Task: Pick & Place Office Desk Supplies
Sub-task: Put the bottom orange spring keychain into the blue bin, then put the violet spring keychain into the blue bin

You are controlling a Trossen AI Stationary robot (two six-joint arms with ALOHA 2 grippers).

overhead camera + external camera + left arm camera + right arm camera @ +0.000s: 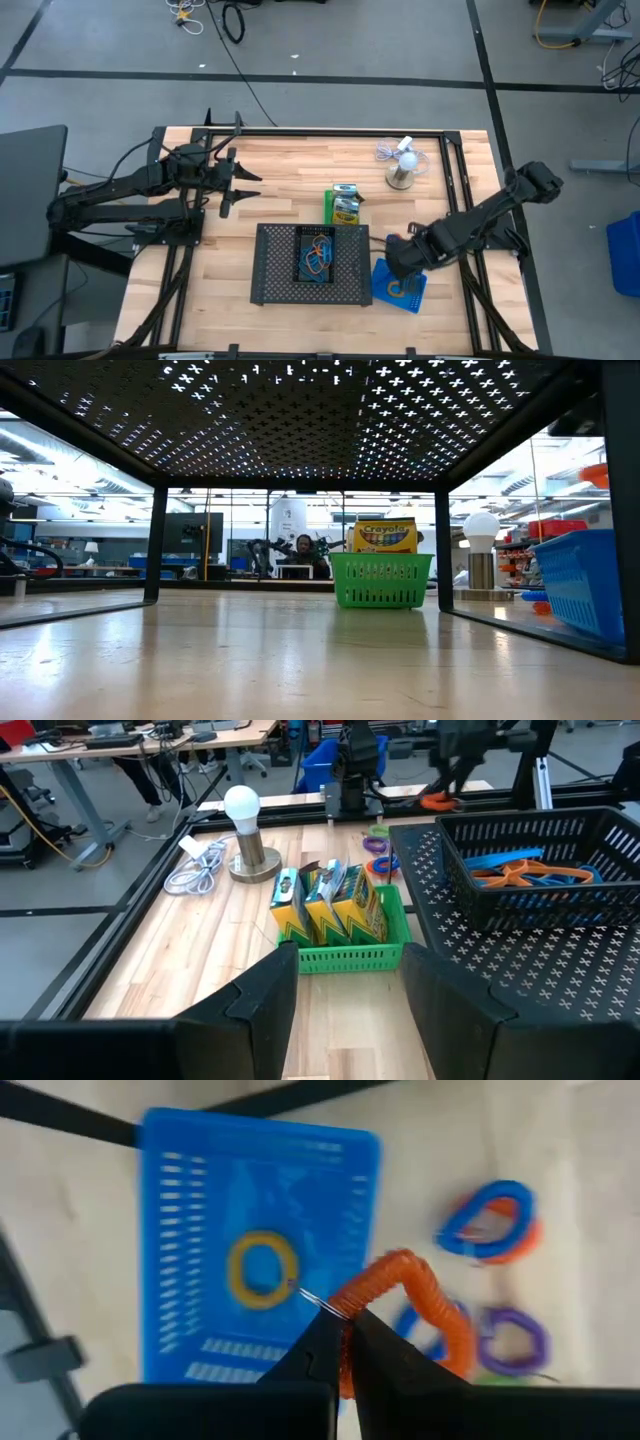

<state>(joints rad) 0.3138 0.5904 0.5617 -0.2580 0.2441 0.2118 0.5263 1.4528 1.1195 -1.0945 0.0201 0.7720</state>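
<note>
My right gripper (343,1320) is shut on an orange coiled loop (425,1295) and hovers above the table beside the blue bin (250,1240), near the table's right front (397,250). A yellow loop (262,1268) lies in that bin. A blue-and-orange loop pair (490,1225), a blue loop (415,1325) and a purple loop (515,1342) lie on the wood. My left gripper (350,995) is open and stays back on the table's left (235,187), facing the green bin (345,955), in which crayon boxes (330,900) stand. My right gripper pinches the orange coiled loop at one bend of its coil (362,1298) between the two fingertips, coming from above and pointing down. The rest of the loop sticks out past the fingers, lifted clear of the table and the bin.
The large black mesh tray (270,285) stands at the table's front middle, carrying a black bin (520,830) of blue and orange loops. The white light bulb on a metal base (402,165) and its cable sit at the far right. Bare wood lies between my left gripper and the tray.
</note>
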